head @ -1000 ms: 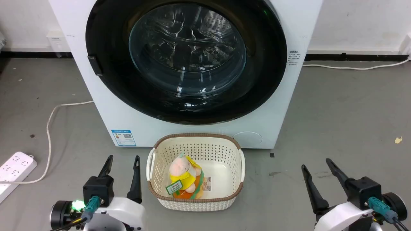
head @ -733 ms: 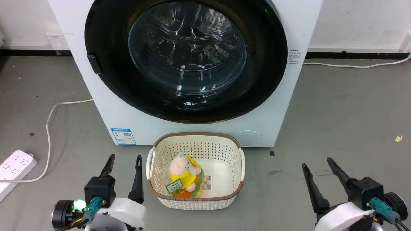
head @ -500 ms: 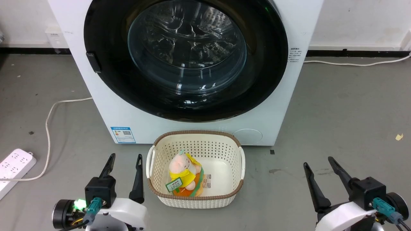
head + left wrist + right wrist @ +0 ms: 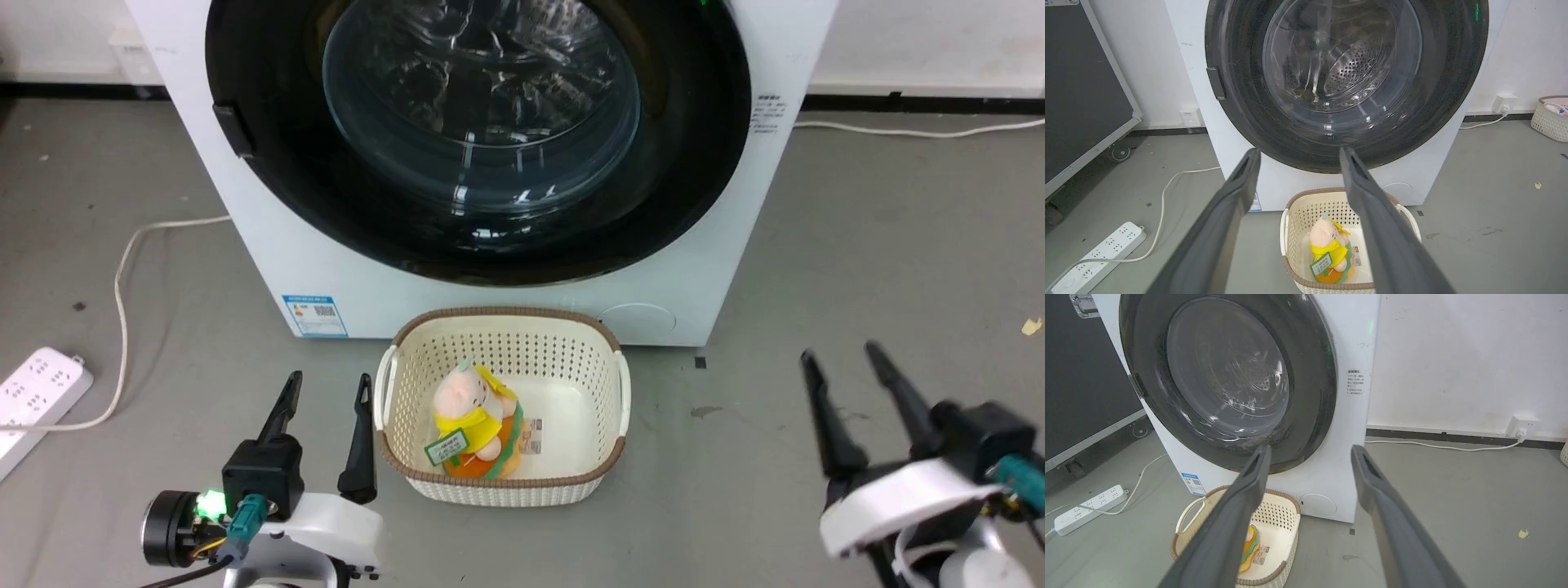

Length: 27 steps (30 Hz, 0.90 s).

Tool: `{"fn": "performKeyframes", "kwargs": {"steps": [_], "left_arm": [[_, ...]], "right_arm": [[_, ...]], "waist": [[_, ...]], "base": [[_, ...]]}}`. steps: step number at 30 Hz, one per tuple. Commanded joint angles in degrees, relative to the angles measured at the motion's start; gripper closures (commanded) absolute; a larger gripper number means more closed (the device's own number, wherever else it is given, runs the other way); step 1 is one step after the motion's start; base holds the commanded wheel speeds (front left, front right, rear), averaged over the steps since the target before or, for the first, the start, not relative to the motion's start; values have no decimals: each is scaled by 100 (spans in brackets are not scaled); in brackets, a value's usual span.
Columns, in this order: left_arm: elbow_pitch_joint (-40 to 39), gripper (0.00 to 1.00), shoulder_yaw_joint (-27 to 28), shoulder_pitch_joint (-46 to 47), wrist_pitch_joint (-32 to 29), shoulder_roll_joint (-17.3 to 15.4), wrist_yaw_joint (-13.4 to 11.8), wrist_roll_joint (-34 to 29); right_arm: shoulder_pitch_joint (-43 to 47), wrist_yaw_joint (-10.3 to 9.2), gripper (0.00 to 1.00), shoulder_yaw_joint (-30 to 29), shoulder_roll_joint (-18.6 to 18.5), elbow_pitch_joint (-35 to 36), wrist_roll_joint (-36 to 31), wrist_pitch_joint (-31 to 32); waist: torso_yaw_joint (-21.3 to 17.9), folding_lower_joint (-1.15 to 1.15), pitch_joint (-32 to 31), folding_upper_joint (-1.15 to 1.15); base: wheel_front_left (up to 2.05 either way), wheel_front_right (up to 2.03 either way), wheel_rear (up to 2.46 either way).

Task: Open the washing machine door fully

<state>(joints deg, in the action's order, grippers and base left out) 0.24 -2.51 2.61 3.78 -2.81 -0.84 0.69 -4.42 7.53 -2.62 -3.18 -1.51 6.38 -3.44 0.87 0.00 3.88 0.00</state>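
On the grey floor, the washing machine stood before you, the washing machine door closed against its front. Your left gripper and right gripper hovered low on either side of the basket, fingers spread, holding nothing, well apart from the door.

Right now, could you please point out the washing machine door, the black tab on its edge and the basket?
washing machine door [image 4: 482, 106], head view, glass window.
black tab [image 4: 233, 131], head view, its middle.
basket [image 4: 502, 310], head view, brown back rim.
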Motion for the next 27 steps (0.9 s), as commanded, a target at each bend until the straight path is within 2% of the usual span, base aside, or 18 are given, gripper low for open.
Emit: {"fn": "performKeyframes", "kwargs": {"steps": [1, 12, 21, 22, 23, 24, 27], "left_arm": [[-21, 0, -21, 91, 82, -3, -26, 37], [-46, 0, -138, 265, 213, -3, -87, 99], [-71, 0, -228, 429, 322, -4, -128, 138], [-72, 0, -234, 452, 334, -4, -132, 144], [-75, 0, -238, 474, 346, -4, -139, 151], [-80, 0, -239, 496, 358, -4, -149, 157], [-106, 0, -243, 543, 393, -4, -176, 186]], "right_arm": [[-197, -1, 0, -67, 6, -20, 162, -5], [-968, -2, 0, -558, -30, -137, 1109, 429], [-1911, -2, 0, -1091, 6, -493, 1586, 806], [-2022, -2, 18, -1152, 8, -540, 1611, 841], [-2137, -2, 83, -1210, 9, -594, 1638, 882], [-2252, -2, 100, -1260, 10, -652, 1666, 935], [-2581, -2, 100, -1381, 13, -821, 1697, 1107]], "waist": [[37, 0, 64, 0], [202, 0, 402, 0], [329, 0, 734, 0], [345, 0, 771, 0], [360, 0, 807, 0], [373, 0, 841, 0], [424, 0, 933, 0]], "base": [[0, 0, 0], [0, 0, 0], [0, 0, 0], [0, 0, 0], [0, 0, 0], [0, 0, 0], [0, 0, 0]]}}
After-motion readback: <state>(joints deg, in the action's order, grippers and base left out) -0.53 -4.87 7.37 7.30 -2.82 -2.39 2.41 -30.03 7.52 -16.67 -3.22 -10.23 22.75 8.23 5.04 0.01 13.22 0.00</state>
